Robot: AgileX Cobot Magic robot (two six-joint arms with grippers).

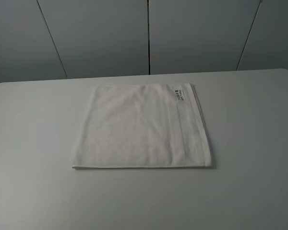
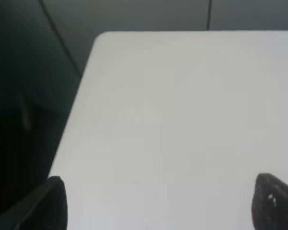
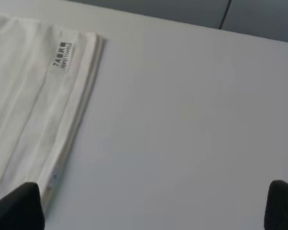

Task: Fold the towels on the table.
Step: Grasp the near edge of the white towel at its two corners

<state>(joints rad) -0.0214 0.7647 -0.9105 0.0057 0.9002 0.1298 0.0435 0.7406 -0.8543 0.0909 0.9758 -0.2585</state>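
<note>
- Grey wall panels [image 1: 101,33] with dark seams stand behind the white table [image 1: 33,143], which fills most of the high view.
- One white towel [image 1: 139,129] lies flat near the middle of the table, a little towards the far edge, its far side close to that edge.
- Its woven border band [image 1: 192,127] runs down its right side, and the small dark-printed label [image 1: 179,93] sits at the far right corner.
- Stacked layers show along that right edge from the right wrist camera.
- The left gripper [image 2: 163,203] is spread wide with nothing between its dark fingers [image 2: 50,203], over bare tabletop by a rounded table corner.
- The right gripper [image 3: 151,206] is likewise gaping and empty; one finger shows at the towel's banded edge, the other over bare table.
</note>
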